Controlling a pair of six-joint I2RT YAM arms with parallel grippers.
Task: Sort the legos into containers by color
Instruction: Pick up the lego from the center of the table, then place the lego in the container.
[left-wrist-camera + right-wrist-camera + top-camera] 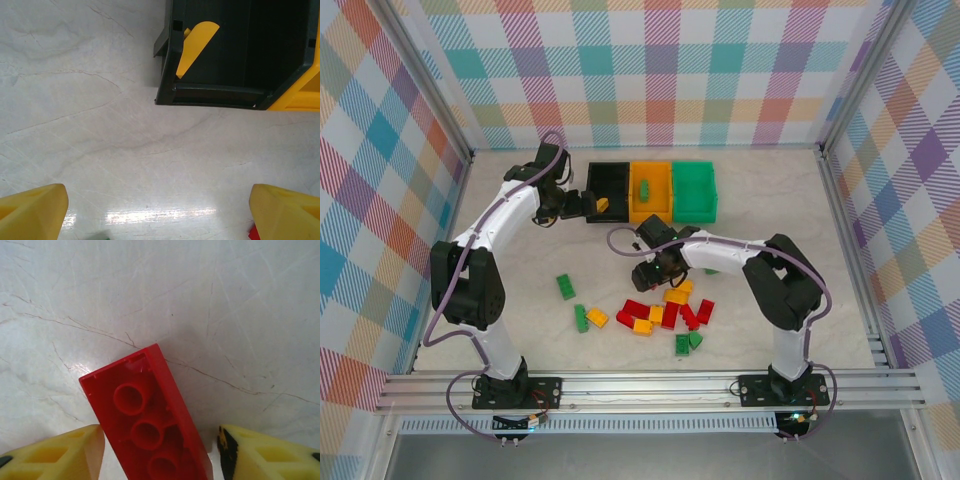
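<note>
From where I stand, the job is partway through: a heap of legos point(665, 310) in red, yellow-orange and green lies on the counter point(520, 250) in front of the right arm, with a couple of green strays point(566, 287) off to its left. The three containers stand in a row at the far side, the black bin point(608, 188), the orange-yellow bin point(650, 190) and the green bin point(694, 190), touching one another. The right gripper point(645, 270) hangs between the heap and the bins. In its wrist view a red brick point(150, 425) sits between its fingers point(55, 455), hollow underside up. The jaws are about half open, one finger against the brick and a thin dark gap at the other, so I cannot tell whether it is truly clamped. I take this to be the pick-and-carry of a red piece. The left gripper point(572, 207) is by the near corner of the black bin, spread wide with nothing between its fingers point(35, 210), looking down at that bin point(240, 50), where a yellow piece point(196, 42) lies. Next, I'd judge, the right gripper needs a firm pinch on the red brick and a lift to a bin. No bin is red, so green seems likeliest. The brick sits skewed, so it could twist out.
</note>
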